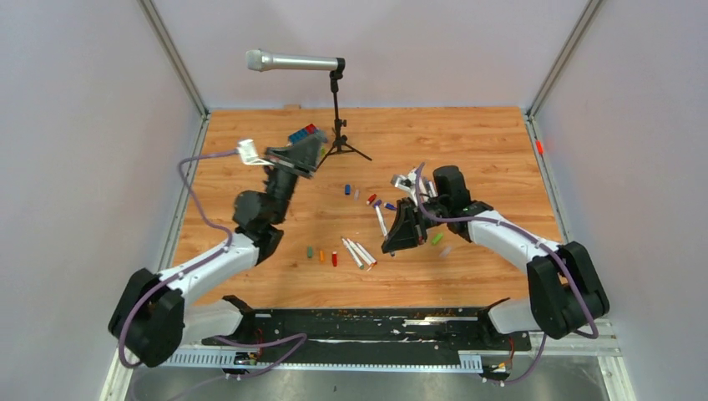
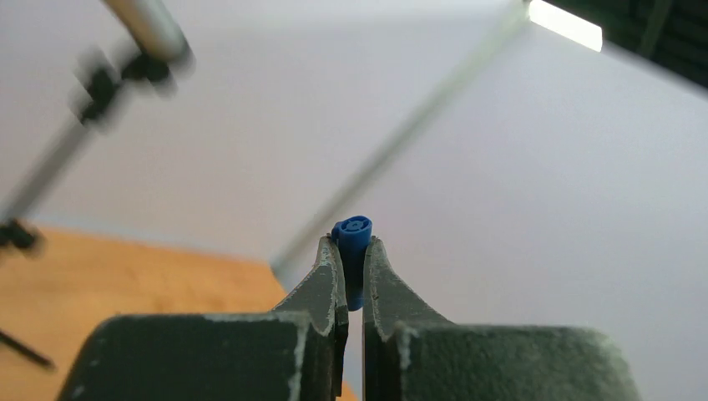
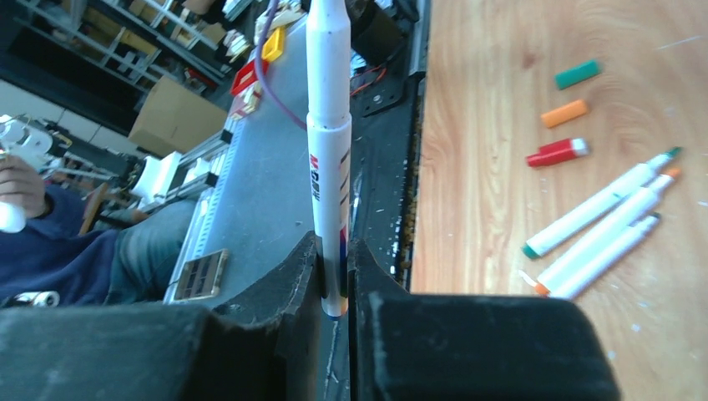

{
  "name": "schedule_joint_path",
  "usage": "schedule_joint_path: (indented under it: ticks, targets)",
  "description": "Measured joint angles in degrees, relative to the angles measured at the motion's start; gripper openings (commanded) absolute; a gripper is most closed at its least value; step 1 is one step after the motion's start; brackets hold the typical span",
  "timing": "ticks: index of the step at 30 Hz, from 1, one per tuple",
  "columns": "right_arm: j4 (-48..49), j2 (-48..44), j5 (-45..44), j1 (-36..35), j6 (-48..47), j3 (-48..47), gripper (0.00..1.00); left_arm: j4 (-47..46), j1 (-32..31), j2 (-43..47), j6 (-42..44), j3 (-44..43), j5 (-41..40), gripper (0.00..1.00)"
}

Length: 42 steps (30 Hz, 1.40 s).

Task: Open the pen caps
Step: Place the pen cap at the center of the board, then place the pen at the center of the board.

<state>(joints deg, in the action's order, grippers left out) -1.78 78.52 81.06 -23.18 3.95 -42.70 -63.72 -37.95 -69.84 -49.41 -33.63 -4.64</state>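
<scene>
Two grips: left pincer (image 2: 351, 245) clamps a blue cap (image 2: 354, 227), right pincer (image 3: 334, 247) clamps a white pen (image 3: 327, 159).

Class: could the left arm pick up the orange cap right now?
Probably not yet: the left gripper is shut on a blue cap, raised high; the orange cap lies uncovered.

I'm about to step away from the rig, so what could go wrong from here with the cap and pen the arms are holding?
The blue cap sits right at the left end effector's fingertips, high off the table; it could squirt out. The right end effector clamps the white pen near one end, so it may pivot.
</scene>
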Motion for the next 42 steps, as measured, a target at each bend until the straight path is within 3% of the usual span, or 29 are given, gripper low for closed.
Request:
schedule_joint_path:
  ticks: [4, 12, 16, 23, 29, 36, 42]
  targets:
    - [-1.4, 1.6, 0.0, -3.3, -0.9, 0.0, 0.00, -1.6, 7.9, 6.2, 0.8, -2.3, -7.4, 0.00]
    - [-14.3, 2.8, -7.0, -3.9, -13.4, -3.7, 0.00, 5.7, 8.6, 11.8, -0.7, 2.1, -5.3, 0.00]
    - [-17.2, 2.8, -12.9, -3.9, -17.2, -4.2, 0.00, 20.4, 8.9, 19.5, -3.4, 7.1, -5.4, 0.00]
    - [-18.3, 3.9, -23.3, -5.0, -18.6, -4.2, 0.03, 47.4, 8.9, 28.7, -5.6, 7.1, -5.3, 0.00]
    - [-18.3, 7.0, -32.1, -7.9, -17.9, -4.4, 0.06, 60.2, 8.9, 26.5, -7.5, 7.8, -0.9, 0.00]
    - [-18.6, 10.6, -39.9, -9.7, -16.6, -5.8, 0.08, 66.1, 8.6, 17.6, -5.4, 7.9, 9.3, 0.00]
    - [-18.9, 13.1, -43.3, -10.6, -16.0, -6.9, 0.10, 70.2, 2.4, 13.9, -4.2, 6.8, 9.9, 0.00]
